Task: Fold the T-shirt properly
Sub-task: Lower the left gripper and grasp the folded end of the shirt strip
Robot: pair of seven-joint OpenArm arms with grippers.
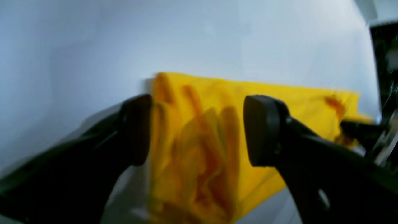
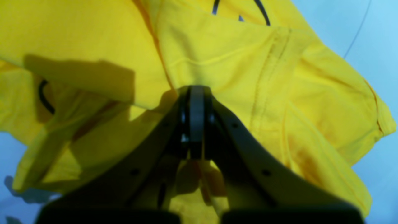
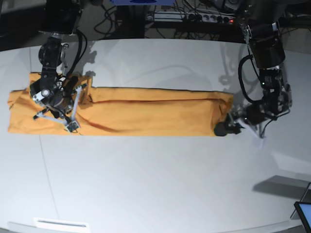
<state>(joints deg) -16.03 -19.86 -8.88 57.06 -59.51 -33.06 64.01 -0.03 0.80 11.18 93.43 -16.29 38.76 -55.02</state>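
The orange-yellow T-shirt (image 3: 155, 114) lies folded into a long strip across the white table (image 3: 155, 184). My left gripper (image 3: 221, 129) is low at the strip's right end. In the left wrist view it (image 1: 199, 130) is open, its black fingers (image 1: 264, 130) standing wide on either side of the bunched cloth (image 1: 279, 99). My right gripper (image 3: 70, 124) is over the strip's left end. In the right wrist view it (image 2: 196, 93) is shut, its tips pinching a fold of the cloth (image 2: 233, 56). A dark looped mark (image 2: 239, 9) shows on the cloth beyond it.
Cables and a power strip (image 3: 194, 17) run along the table's far edge. A screen corner (image 3: 303, 213) sticks in at the front right. A white label (image 3: 60, 224) sits at the front left edge.
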